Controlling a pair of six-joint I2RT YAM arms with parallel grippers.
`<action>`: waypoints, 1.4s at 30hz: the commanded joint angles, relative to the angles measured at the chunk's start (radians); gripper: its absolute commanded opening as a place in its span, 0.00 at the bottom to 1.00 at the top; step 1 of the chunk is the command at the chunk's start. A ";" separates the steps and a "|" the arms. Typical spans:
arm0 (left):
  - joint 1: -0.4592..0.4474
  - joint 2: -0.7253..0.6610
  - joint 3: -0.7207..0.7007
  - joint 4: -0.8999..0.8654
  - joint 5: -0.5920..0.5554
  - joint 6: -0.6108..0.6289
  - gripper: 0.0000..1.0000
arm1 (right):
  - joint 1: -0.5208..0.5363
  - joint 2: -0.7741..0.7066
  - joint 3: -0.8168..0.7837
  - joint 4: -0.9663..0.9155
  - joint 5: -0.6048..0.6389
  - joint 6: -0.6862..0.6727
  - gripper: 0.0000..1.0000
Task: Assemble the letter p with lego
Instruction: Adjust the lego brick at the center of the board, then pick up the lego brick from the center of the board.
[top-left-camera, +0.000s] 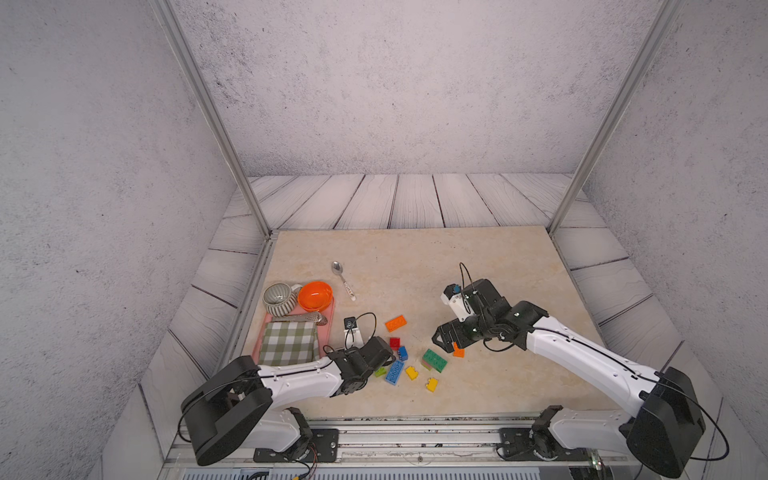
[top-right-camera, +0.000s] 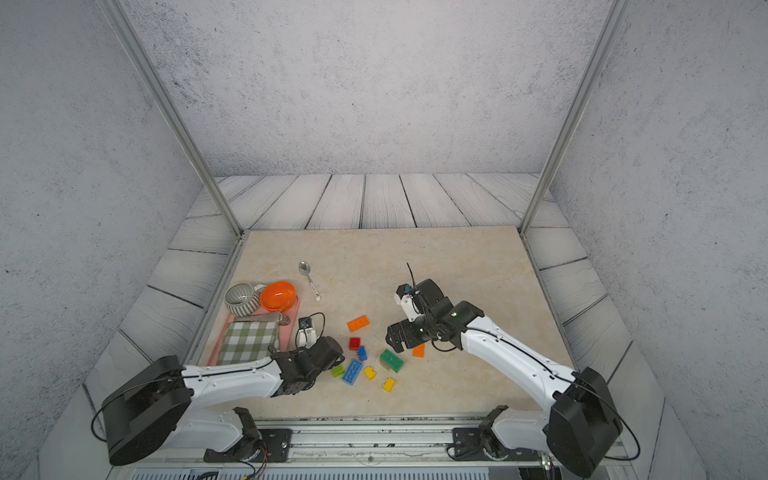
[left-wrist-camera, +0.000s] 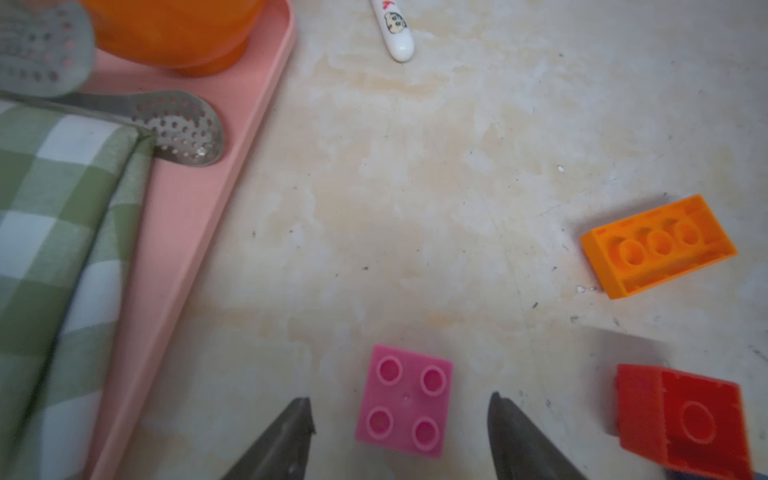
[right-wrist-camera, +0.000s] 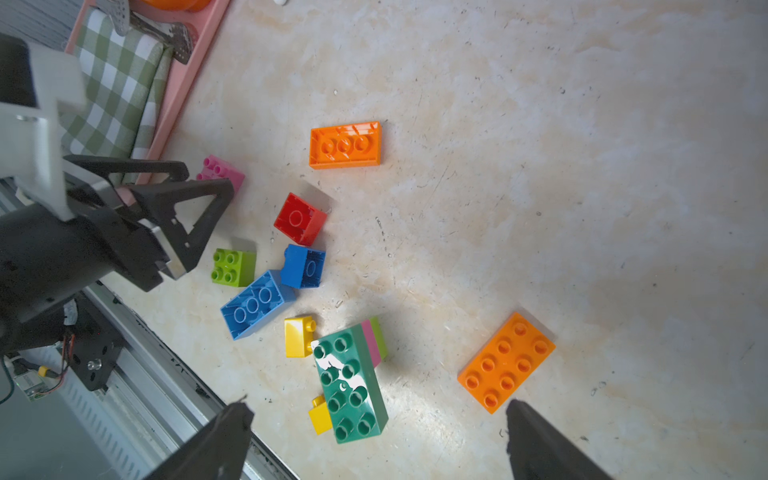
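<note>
While left tool (left-wrist-camera: 400, 399) sits open astride loose pink brick (left-wrist-camera: 404, 419) on bench (left-wrist-camera: 415, 208) and right tool (right-wrist-camera: 379, 405) hangs wide over scattered lego (right-wrist-camera: 253, 305), the P looks unbuilt; next move likely needs a square grip on one brick.

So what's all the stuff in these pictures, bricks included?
Table: 1, beige.
Orange bricks: 2, long, one upside down, one studs up.
Blue bricks: 2, one long, one square, side by side.
Red brick: 1, beside the blue square.
Lime brick: 1, beside the long blue.
Pink brick: 1, square, studs up.
Green brick: 1, long, stacked on pink and lime pieces.
Yellow bricks: 2, small, beside the green brick.
Tray: 1, pink, table's left side.
Orange bowl: 1, tray's far end.
Striped bowl: 1, grey, beside it.
Cloth: 1, green-white check, on tray.
Perforated utensil: two heads show, silver, on tray.
Spoon: 1, silver, white handle, on table.
Arms: 2, white and black.
Left fingers: open around pink brick, not touching.
Right fingers: open, holding nothing.
</note>
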 joint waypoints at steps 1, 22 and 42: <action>-0.004 -0.073 0.051 -0.189 0.036 -0.014 0.81 | -0.002 -0.024 -0.011 0.001 0.000 0.004 0.99; 0.260 0.142 0.381 -0.507 0.480 0.382 0.78 | -0.003 -0.205 -0.116 0.036 0.170 0.110 0.99; 0.343 0.342 0.445 -0.456 0.590 0.448 0.56 | -0.004 -0.239 -0.131 0.043 0.153 0.093 0.99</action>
